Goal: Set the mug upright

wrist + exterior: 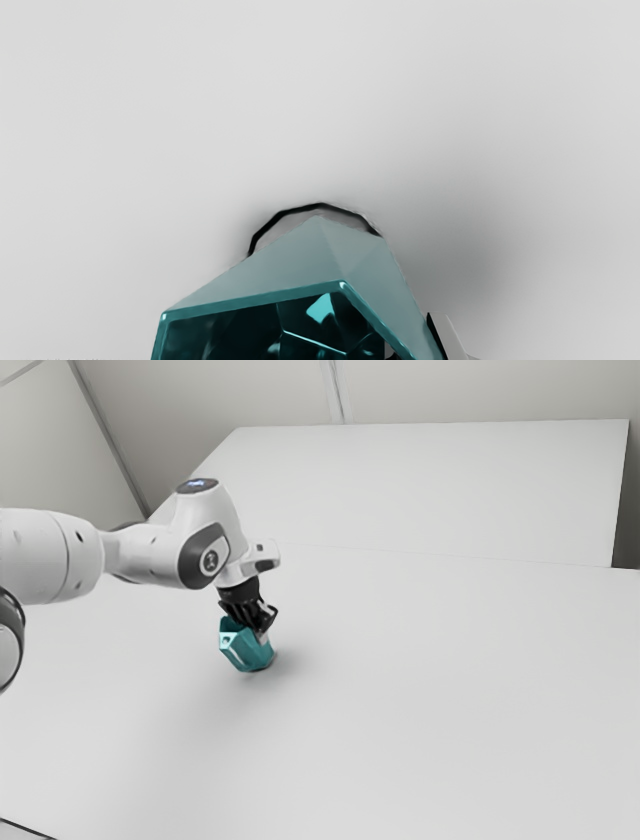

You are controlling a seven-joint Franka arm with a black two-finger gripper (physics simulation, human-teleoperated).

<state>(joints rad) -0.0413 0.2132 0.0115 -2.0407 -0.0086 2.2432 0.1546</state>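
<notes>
Teal faceted mug (246, 648) is tilted at the table directly below the claw (252, 618), mouth raised toward the exterior view's left. Whether the claw grips it cannot be determined; righting requires bringing that slanted long axis vertical.

Mug (360, 260): teal, rim brighter; inside dark teal, patched turquoise; outer facets pale grey-green
Mug's base (295, 218): grey, edged black
Gripper (257, 624): black
Arm (150, 556), exterior view's left: white, dark grey joint covers, blue mark on top
Table (430, 700): plain pale grey, darker shadow near the mug
Far wall (480, 392): light grey, darker seams
</notes>
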